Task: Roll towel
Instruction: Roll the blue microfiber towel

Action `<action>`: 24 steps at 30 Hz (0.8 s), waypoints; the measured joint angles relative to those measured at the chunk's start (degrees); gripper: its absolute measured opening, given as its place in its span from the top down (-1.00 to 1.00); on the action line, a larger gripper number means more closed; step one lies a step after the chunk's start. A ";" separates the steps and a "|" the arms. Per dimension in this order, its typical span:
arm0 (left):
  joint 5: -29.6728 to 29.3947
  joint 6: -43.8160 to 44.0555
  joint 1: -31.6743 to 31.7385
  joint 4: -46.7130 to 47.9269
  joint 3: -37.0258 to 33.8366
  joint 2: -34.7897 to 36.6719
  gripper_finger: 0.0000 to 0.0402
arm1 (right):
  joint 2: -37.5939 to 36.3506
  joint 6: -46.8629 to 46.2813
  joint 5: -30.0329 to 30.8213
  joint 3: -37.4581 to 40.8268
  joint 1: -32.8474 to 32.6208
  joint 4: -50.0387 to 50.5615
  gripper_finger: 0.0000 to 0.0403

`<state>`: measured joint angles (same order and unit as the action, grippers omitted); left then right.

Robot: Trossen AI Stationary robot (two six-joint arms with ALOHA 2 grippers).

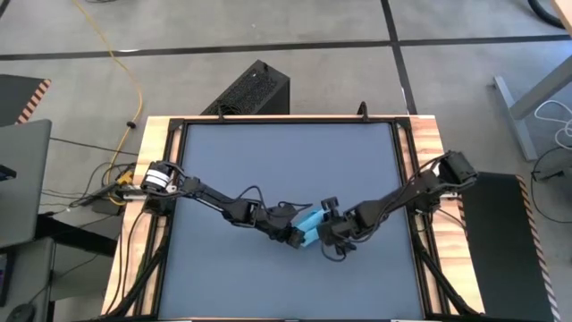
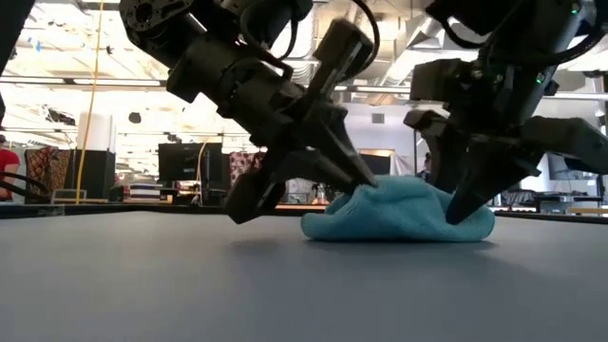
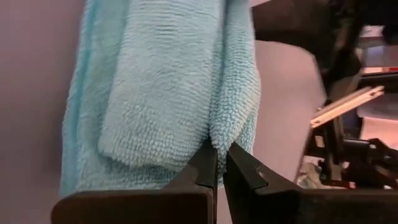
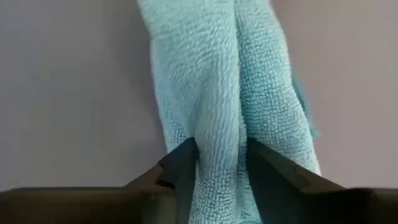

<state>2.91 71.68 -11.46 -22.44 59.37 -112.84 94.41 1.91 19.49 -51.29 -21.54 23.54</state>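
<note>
Mid-roll: left pincer nearly closed, pinching a fold of the towel; right pincer clamps a thicker ridge. Next, I'd judge: both turn the bundle together across the counter.

Hidden and cut-off parts around the towel

In the high view most of the towel lies under the two arms, so only a small blue patch shows and its folds cannot be told; the tips of the left gripper and right gripper are too small to read there. In the low view both arms run off the top edge. The left wrist view cuts the towel at the top edge, and the right wrist view crops it top and bottom.
</note>
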 joint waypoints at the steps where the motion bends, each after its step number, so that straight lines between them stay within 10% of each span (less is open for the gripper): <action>1: -0.22 -0.07 -0.06 0.55 0.00 0.00 1.00 | 0.00 0.02 -1.32 0.00 0.26 0.14 0.25; 9: -0.58 -2.03 -0.32 4.36 0.02 0.00 1.00 | -0.84 1.60 -5.35 -0.02 1.49 2.06 0.91; 24: -0.43 -2.81 -0.57 5.85 0.04 0.07 1.00 | -10.49 -0.44 -23.55 -0.02 6.38 4.14 0.91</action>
<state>2.48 68.87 -12.03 -16.59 59.42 -112.77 83.92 1.48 -4.06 -51.31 -15.16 27.68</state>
